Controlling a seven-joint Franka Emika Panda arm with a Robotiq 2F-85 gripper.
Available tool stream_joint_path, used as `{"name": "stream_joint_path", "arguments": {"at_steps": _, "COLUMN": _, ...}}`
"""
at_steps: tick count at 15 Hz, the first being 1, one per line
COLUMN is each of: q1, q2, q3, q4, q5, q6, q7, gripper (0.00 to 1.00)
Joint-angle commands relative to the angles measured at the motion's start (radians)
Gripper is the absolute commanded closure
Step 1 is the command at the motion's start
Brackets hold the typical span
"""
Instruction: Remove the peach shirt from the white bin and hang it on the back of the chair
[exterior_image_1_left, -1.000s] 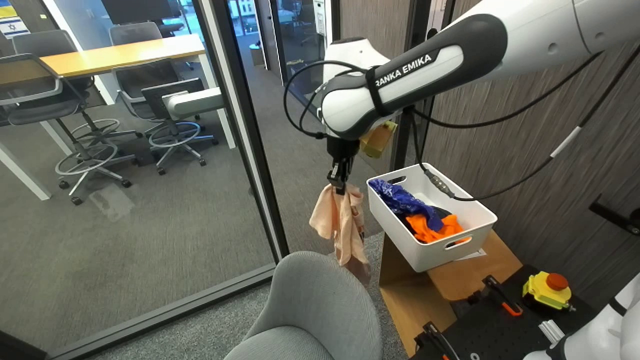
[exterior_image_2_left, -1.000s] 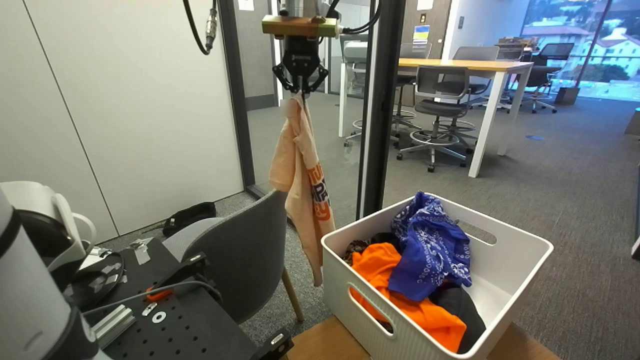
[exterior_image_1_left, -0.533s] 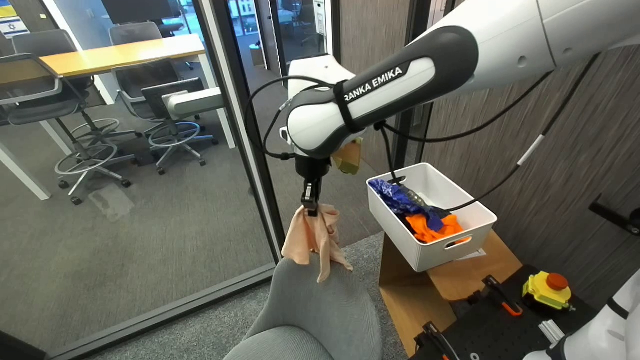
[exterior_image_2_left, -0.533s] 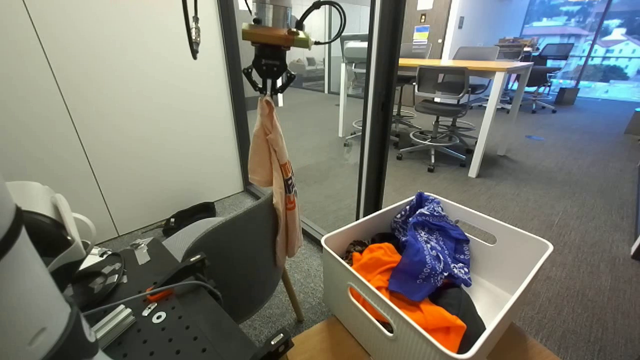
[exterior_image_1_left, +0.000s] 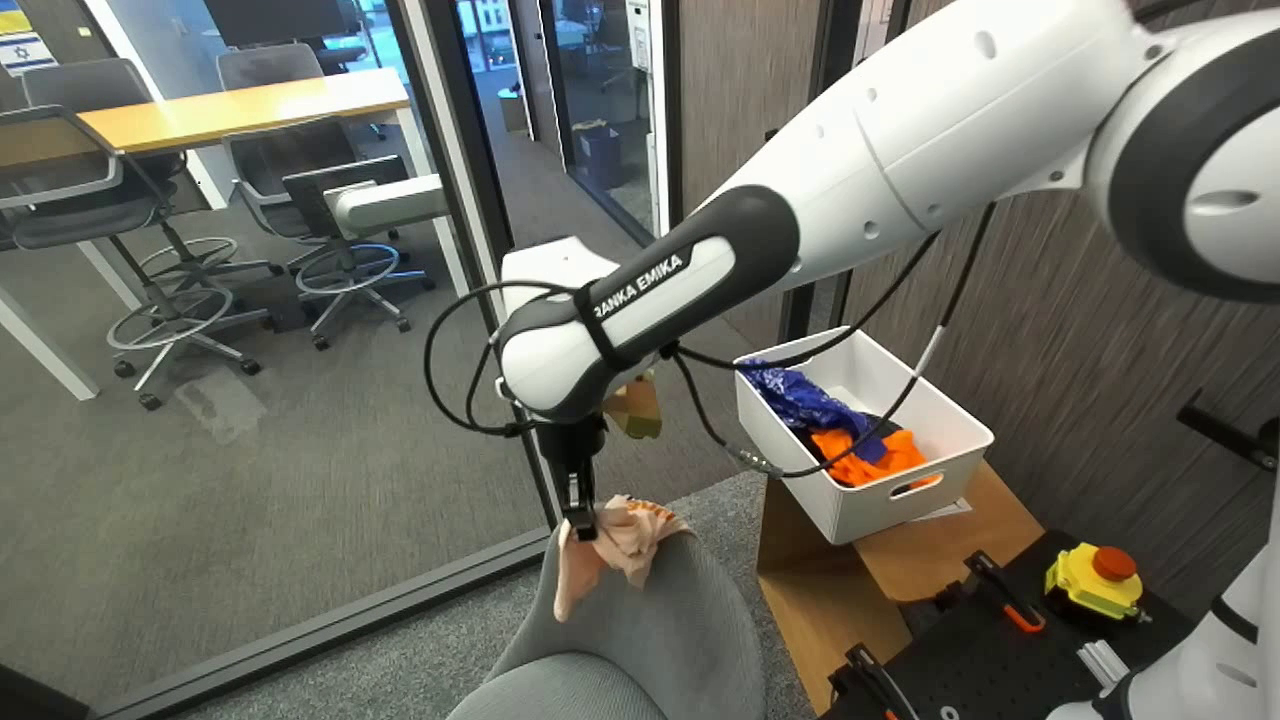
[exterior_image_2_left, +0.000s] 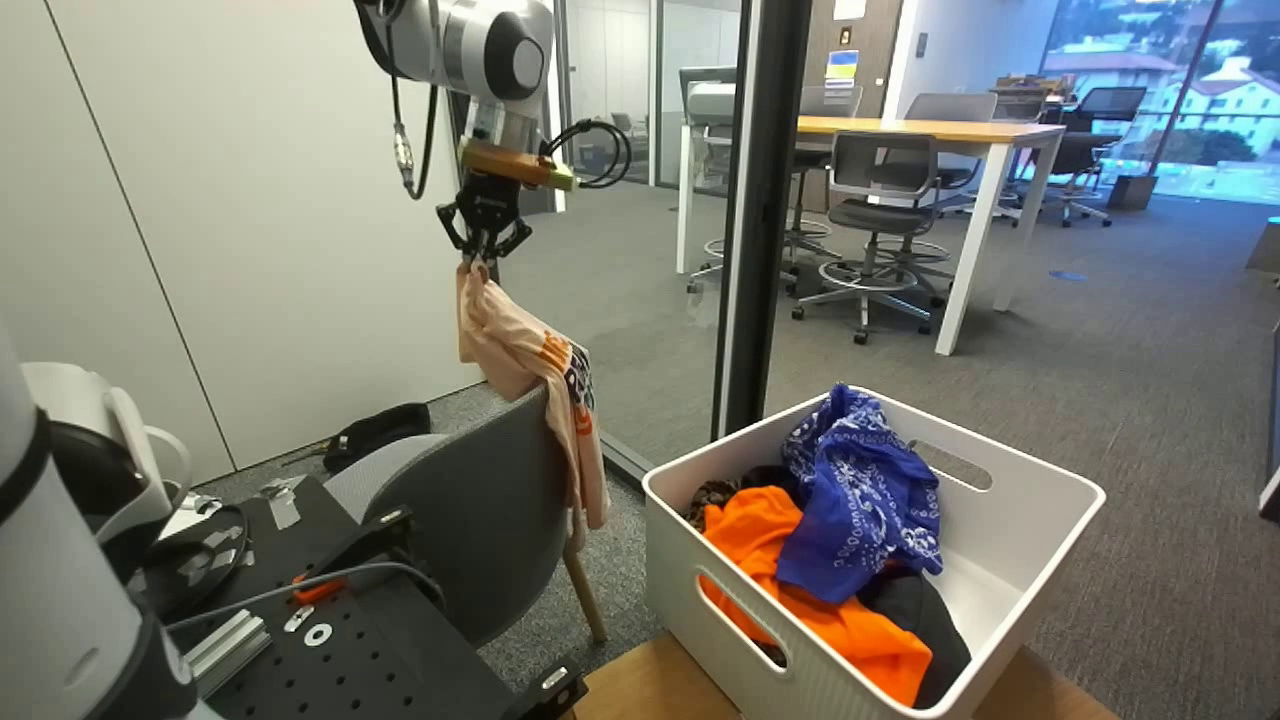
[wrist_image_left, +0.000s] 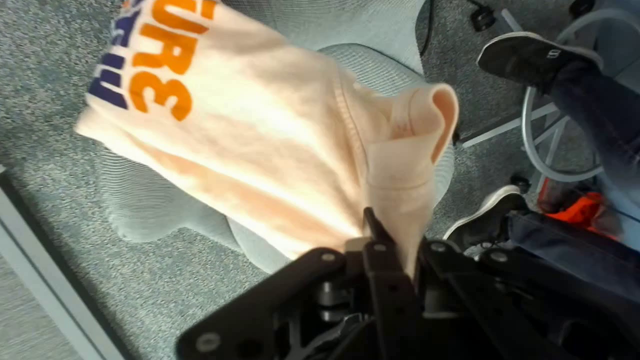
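Shirt (exterior_image_2_left: 522, 345) in hand (exterior_image_2_left: 481, 262), limp and wrinkly over curved backrest (exterior_image_2_left: 480, 515)

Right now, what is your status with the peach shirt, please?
End effector shut on peach shirt. Shirt partly over chair back, not released. Caution: person's shoes nearby, wrist view.

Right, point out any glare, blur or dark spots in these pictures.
Wrist view: the shirt is washed out near its middle, the gripper dark and slightly soft; in an exterior view, a pale sheen on the table; in an exterior view, a bright, bluish window.
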Motion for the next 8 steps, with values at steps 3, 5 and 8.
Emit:
{"name": "stream_joint_path", "arguments": {"at_steps": 3, "q1": 0.057, "q2": 0.209, "q3": 0.029, "q4": 0.142, "q5": -0.028, "q6": -0.043, "q7": -0.027, "gripper": 0.93}}
{"name": "stream_joint_path", "arguments": {"at_steps": 5, "q1": 0.078, "q2": 0.269, "q3": 0.034, "q4": 0.175, "q5": -0.040, "q6": -0.050, "q7": -0.026, "gripper": 0.93}}
{"name": "stream_joint_path", "arguments": {"at_steps": 8, "q1": 0.105, "q2": 0.354, "q3": 0.037, "q4": 0.233, "q5": -0.066, "q6": -0.086, "q7": -0.022, "gripper": 0.93}}
